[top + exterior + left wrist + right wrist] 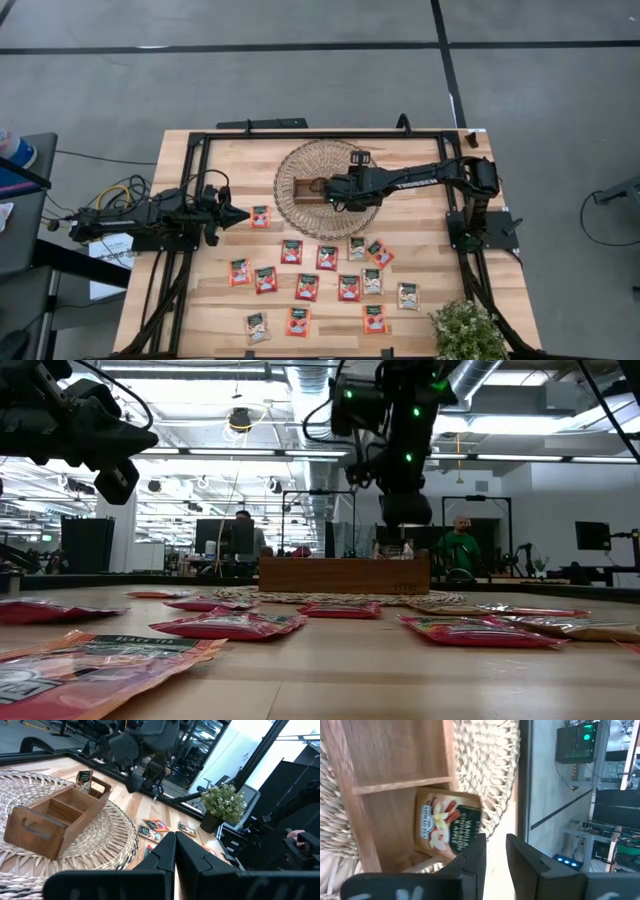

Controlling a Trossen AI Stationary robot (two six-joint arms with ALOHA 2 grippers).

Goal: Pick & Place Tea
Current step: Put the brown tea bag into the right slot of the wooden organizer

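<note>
A beige tea sachet (447, 822) stands on edge in an end compartment of the wooden tray (55, 817), its top (85, 777) above the rim. My right gripper (495, 852) hovers just above that compartment, slanting down. Its fingers are a little apart, with nothing between them. My left gripper (175, 852) is shut and empty; it points level from the table's left side (235, 213). Several red-orange and pale sachets (327, 258) lie flat on the table's near half.
The tray sits on a round woven mat (290, 215) at the table's far middle. One sachet (261, 217) lies just in front of my left gripper. A potted plant (467, 330) stands at the near right corner. People show in the room beyond the table.
</note>
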